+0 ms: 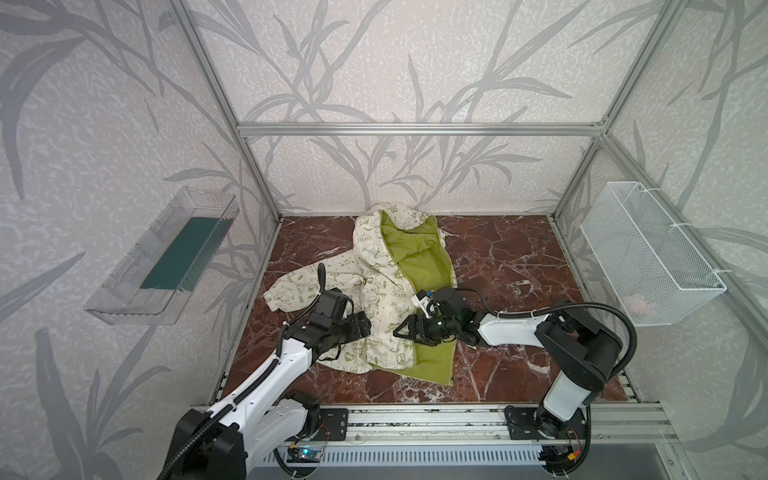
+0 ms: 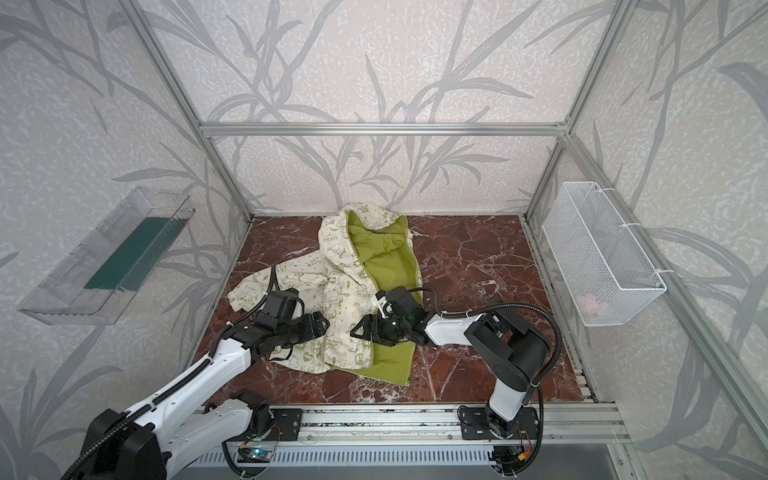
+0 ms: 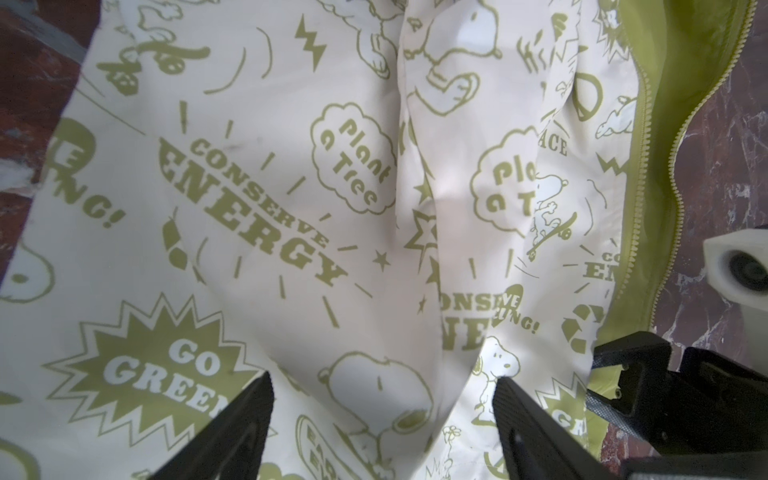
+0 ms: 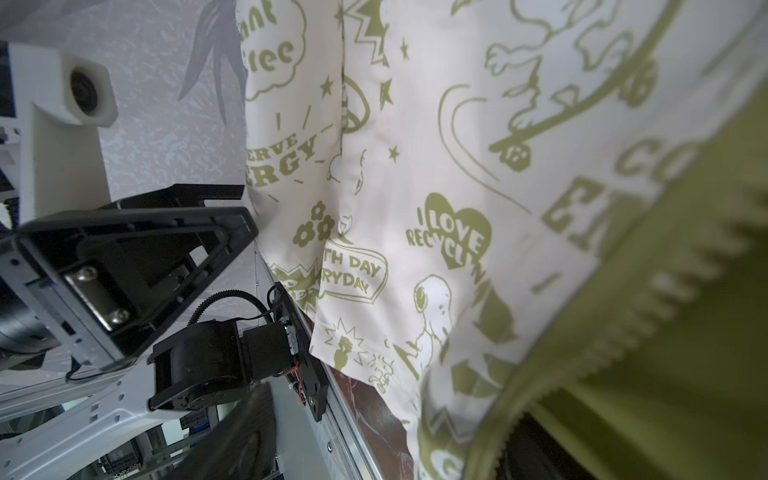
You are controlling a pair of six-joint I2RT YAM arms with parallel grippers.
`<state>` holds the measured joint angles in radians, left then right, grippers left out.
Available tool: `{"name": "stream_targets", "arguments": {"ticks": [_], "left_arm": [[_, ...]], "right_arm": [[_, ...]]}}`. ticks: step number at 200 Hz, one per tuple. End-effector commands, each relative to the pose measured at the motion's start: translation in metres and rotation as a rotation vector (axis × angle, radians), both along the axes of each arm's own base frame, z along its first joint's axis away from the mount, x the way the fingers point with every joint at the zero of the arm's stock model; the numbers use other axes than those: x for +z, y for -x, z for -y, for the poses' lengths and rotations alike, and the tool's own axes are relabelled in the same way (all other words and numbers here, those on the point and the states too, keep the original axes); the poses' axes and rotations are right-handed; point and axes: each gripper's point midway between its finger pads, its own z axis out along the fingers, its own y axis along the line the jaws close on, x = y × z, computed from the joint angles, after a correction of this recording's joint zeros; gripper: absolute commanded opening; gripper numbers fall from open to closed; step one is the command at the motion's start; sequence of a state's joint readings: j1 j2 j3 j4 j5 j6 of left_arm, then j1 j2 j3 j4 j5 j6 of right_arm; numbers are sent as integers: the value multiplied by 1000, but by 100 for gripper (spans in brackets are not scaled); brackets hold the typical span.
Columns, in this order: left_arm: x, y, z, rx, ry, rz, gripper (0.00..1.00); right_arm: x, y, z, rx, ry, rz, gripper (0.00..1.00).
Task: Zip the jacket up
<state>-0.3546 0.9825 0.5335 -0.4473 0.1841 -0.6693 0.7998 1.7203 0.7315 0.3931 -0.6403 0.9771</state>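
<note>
The jacket [image 1: 374,266] [image 2: 336,266] lies open on the marble table in both top views, cream printed side to the left, lime-green lining [image 1: 419,266] to the right. My left gripper [image 1: 368,326] [image 2: 326,324] hovers over the printed front panel. In the left wrist view it [image 3: 382,399] is open, a fold of printed cloth rising between its fingers [image 3: 237,428]. My right gripper [image 1: 397,332] [image 2: 353,332] points left at the jacket's front edge. In the right wrist view it [image 4: 390,407] is open, with the zipper [image 4: 648,307] edge between the jaws and one finger [image 4: 249,432] blurred.
A clear plastic bin [image 1: 166,257] hangs on the left wall. On the right wall hangs a white wire basket [image 1: 648,257]. Aluminium frame posts stand at the table corners, and a rail [image 1: 415,419] runs along the front. Bare marble table [image 1: 519,257] lies right of the jacket.
</note>
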Motion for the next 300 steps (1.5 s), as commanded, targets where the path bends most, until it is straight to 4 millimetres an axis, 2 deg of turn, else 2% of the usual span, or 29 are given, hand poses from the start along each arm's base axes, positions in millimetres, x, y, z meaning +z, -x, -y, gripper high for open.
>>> {"name": "stream_targets", "arguments": {"ticks": [1,23,65,138,145,167,187,220,229,239,263,283,288,300], "left_arm": [[7,3,-2,43,24,5,85],[9,4,-1,62,52,10,85],[9,9,5,69,94,-6,83],[12,21,26,55,154,-21,79],[12,23,27,61,159,-27,79],[16,28,34,67,180,-37,78],[25,30,44,61,206,-33,78],[57,28,67,64,321,-12,79],[72,26,74,68,377,-6,79],[99,21,82,66,444,28,80],[147,13,86,65,497,92,82],[165,14,100,21,559,70,83],[168,14,105,11,586,61,83],[175,14,116,-7,653,58,83]], "right_arm": [[28,5,-4,32,-95,-4,71],[29,12,-4,43,-123,-46,64],[10,19,11,0,-72,-98,55],[-5,28,23,-27,-33,-146,26],[-7,30,25,-29,-26,-151,21],[-4,30,26,-22,-45,-143,0],[10,28,21,-10,-89,-115,0],[44,10,8,-22,-179,-41,0],[51,4,4,-24,-193,-23,0],[58,-3,-2,-27,-212,-7,0],[71,-19,-12,-38,-261,18,0],[83,-31,-19,-44,-306,27,0],[75,-34,-21,-47,-297,10,0],[81,-39,-26,-45,-321,25,0]]}}
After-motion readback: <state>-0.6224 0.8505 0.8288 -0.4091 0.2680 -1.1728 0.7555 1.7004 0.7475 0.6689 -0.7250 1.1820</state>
